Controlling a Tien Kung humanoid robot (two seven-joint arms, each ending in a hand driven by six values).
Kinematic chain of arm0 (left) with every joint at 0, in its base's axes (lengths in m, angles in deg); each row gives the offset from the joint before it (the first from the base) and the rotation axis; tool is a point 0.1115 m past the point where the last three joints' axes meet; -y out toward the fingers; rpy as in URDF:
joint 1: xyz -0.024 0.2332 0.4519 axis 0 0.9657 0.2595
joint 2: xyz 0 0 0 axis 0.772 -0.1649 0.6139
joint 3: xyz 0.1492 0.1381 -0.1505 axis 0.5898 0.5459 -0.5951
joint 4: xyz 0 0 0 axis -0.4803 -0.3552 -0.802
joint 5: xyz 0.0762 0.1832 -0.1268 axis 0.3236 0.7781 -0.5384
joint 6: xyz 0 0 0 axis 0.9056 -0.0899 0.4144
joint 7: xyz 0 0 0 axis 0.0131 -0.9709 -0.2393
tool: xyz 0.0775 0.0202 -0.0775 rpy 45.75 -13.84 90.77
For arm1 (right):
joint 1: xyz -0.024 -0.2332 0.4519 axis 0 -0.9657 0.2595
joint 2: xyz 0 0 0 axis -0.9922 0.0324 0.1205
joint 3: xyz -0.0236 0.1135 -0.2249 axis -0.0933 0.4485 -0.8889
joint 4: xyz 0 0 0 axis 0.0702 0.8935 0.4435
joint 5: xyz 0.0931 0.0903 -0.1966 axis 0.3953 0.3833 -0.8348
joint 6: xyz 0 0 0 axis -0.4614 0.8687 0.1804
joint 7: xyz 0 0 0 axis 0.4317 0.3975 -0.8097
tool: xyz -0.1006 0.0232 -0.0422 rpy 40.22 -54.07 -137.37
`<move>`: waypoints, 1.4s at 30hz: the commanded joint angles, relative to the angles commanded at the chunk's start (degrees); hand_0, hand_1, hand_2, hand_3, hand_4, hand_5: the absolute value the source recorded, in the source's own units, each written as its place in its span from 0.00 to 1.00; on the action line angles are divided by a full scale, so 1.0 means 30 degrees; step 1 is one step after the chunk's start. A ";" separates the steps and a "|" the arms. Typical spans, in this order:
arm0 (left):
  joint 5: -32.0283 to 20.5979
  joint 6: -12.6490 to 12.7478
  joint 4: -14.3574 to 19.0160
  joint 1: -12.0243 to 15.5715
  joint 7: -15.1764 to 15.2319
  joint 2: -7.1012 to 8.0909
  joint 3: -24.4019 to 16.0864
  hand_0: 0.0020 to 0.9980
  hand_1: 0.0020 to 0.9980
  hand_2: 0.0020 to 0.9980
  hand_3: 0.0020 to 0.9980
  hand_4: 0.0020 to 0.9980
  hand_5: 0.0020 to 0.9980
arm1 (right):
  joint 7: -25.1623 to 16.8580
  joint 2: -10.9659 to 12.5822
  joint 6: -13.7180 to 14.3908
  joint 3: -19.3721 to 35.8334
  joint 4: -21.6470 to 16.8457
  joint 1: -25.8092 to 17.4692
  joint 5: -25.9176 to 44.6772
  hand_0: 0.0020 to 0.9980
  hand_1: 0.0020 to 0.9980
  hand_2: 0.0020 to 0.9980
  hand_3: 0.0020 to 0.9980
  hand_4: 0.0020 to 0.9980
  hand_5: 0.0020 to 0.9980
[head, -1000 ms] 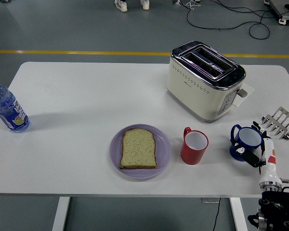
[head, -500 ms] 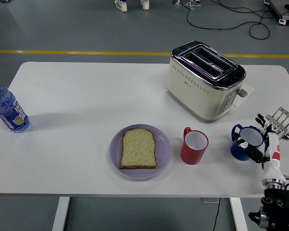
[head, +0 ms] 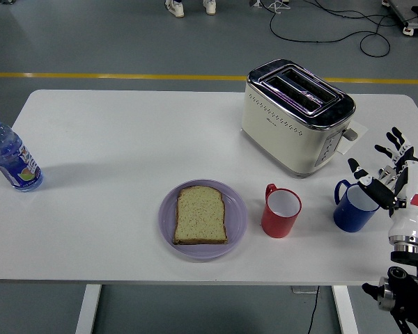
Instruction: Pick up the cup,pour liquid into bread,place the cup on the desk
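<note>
Since 1.0 s ago: right hand [head: 389,170] rose, fingers now spread — empty.
Blue cup [head: 354,207]: uncovered, at hand's 9 o'clock, ungrasped — pickup pending.

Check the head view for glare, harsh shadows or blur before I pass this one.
Head view: even, soft lighting; faint shadows beside the toaster and water bottle; mild reflections on the toaster's chrome top; the right hand and blue cup look sharp, no visible motion blur.

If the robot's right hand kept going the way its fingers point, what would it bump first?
Probably the metal rack just beyond the right hand, whose open fingers point up-table. The blue cup sits beside it, left. Depth is unclear.
</note>
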 joint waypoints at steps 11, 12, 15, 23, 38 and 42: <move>0.0000 -0.0005 0.0010 -0.0020 0.0002 0.0000 0.0003 0.65 0.64 0.64 0.53 0.29 0.77 | 0.4154 0.0280 -0.5471 0.2915 -0.3017 -0.0441 0.6244 0.69 0.60 0.65 0.58 0.64 0.15; -0.0004 -0.0006 0.0009 -0.0020 0.0001 0.0000 0.0010 0.65 0.64 0.64 0.53 0.29 0.77 | 0.4899 0.0316 -0.6216 0.3296 -0.3152 -0.0478 0.6989 0.69 0.60 0.65 0.58 0.64 0.15; 0.0011 -0.0008 0.0007 -0.0019 -0.0006 0.0000 0.0032 0.65 0.64 0.64 0.53 0.29 0.77 | 0.7013 0.0353 -0.8230 0.4024 -0.3159 -0.0519 0.9143 0.69 0.60 0.65 0.58 0.64 0.15; 0.0011 0.0005 -0.0010 0.0043 -0.0005 0.0000 0.0057 0.65 0.64 0.64 0.53 0.29 0.77 | 0.9014 0.0177 -1.0239 0.5737 -0.2680 -0.0836 1.5555 0.67 0.60 0.65 0.58 0.62 0.17; -0.0101 0.0013 -0.0040 0.0180 -0.0013 0.0000 0.0357 0.65 0.64 0.64 0.53 0.29 0.77 | 0.9612 0.0038 -1.0680 0.6360 -0.1592 -0.1011 1.7631 0.66 0.59 0.65 0.59 0.61 0.20; -0.0128 0.0009 -0.0049 0.0216 -0.0019 0.0000 0.0442 0.65 0.64 0.64 0.53 0.29 0.77 | 0.9595 -0.0004 -1.0641 0.6444 -0.1376 -0.1061 1.7560 0.66 0.59 0.65 0.58 0.61 0.20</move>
